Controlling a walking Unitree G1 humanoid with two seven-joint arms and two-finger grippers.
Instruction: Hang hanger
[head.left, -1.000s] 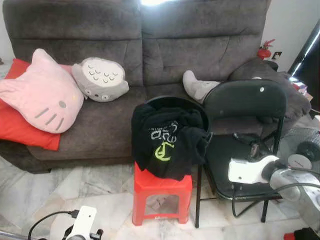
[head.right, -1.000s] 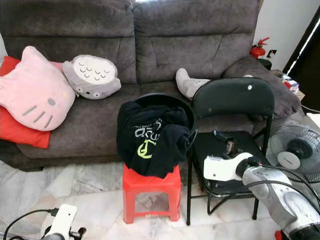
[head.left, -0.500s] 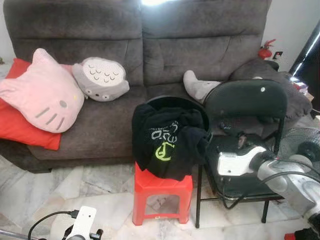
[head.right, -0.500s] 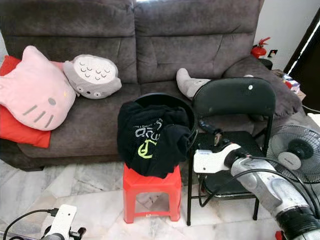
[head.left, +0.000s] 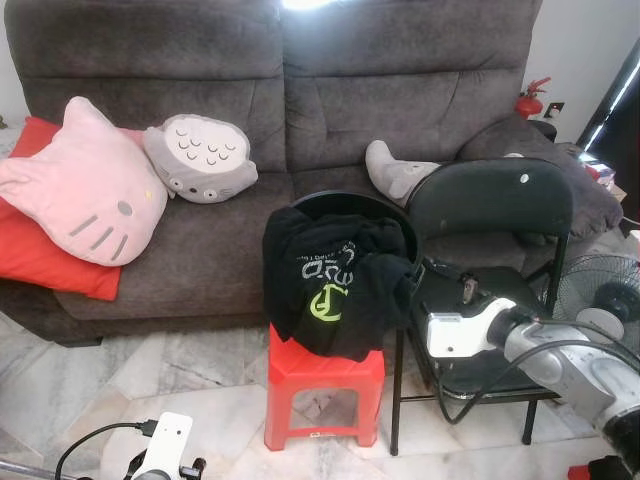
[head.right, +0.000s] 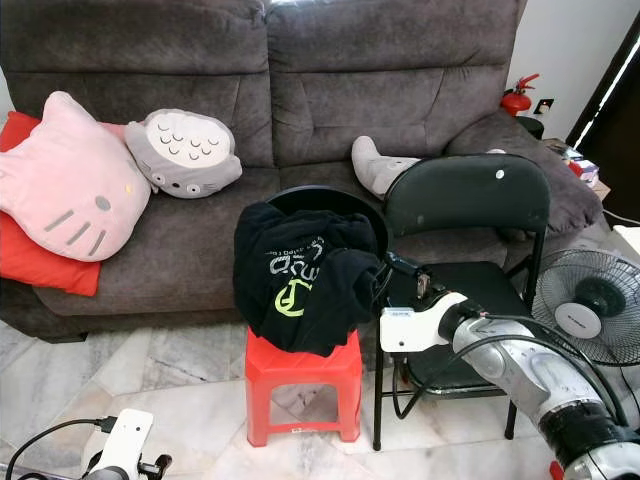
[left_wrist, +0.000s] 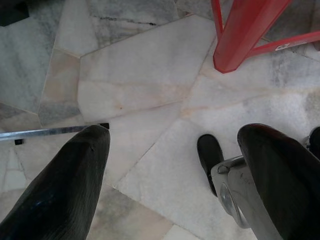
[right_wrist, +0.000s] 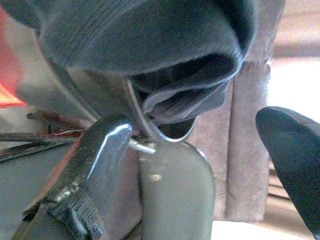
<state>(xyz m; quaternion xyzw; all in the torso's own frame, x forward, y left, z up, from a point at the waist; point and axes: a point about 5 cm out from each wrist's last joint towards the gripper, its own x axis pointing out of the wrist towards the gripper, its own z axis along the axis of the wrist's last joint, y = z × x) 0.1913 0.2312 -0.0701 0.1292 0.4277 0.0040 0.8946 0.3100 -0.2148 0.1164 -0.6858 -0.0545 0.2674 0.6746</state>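
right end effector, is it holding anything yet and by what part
Nothing is held. The right end effector is open beside the black shirt.

Home living room: grey fabric sofa (head.left: 300, 90) with cartoon cushions (head.left: 85, 185), marble tile floor (left_wrist: 150, 100), folding chair (head.left: 490, 250), red plastic stool (head.left: 322, 385), standing fan (head.right: 585, 305).
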